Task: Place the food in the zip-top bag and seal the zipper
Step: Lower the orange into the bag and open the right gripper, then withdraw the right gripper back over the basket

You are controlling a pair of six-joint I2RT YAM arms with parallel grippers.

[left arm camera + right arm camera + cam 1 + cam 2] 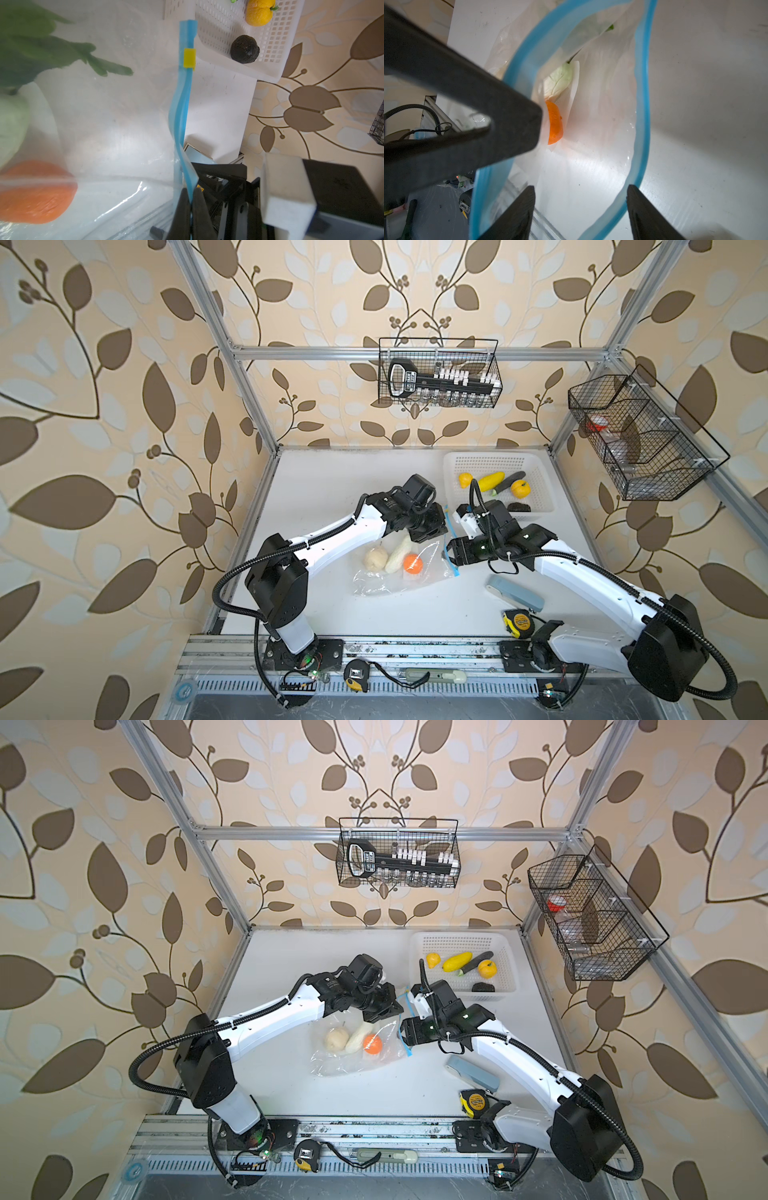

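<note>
While the left gripper (190, 199) is pinched tight on the zipper (180, 108), holding one lip of it up, the right gripper (581, 209) sits at the mouth with its jaws spread and nothing clamped. The lower lip of the blue strip just runs through the gap between them.

The zip-top bag (374, 585) lies mid-table, mouth facing the right arm and gaping wide in the right wrist view. Already inside, side by side and touching: a beige pear (375, 560), a pale green-white vegetable (397, 558) and an orange toy fruit (412, 564). A leafy green piece (41, 52) shows through the plastic in the left wrist view (in both top views the left gripper sits right over that spot, so you can't see it there).

The yellow slider tab (189, 58) is parked near the zipper's far end, close to the white perforated basket (453, 460). That basket holds a small yellow piece (465, 480), a yellow squash (491, 482), a dark green cucumber (510, 482), a yellow-orange pepper (520, 488) and a dark avocado (518, 507). The right arm's wrist covers the basket's near corner in both top views.

A blue-grey case (515, 593) and a yellow-and-black tape measure (518, 622) sit front right beside the right arm, well apart from the bag.
</note>
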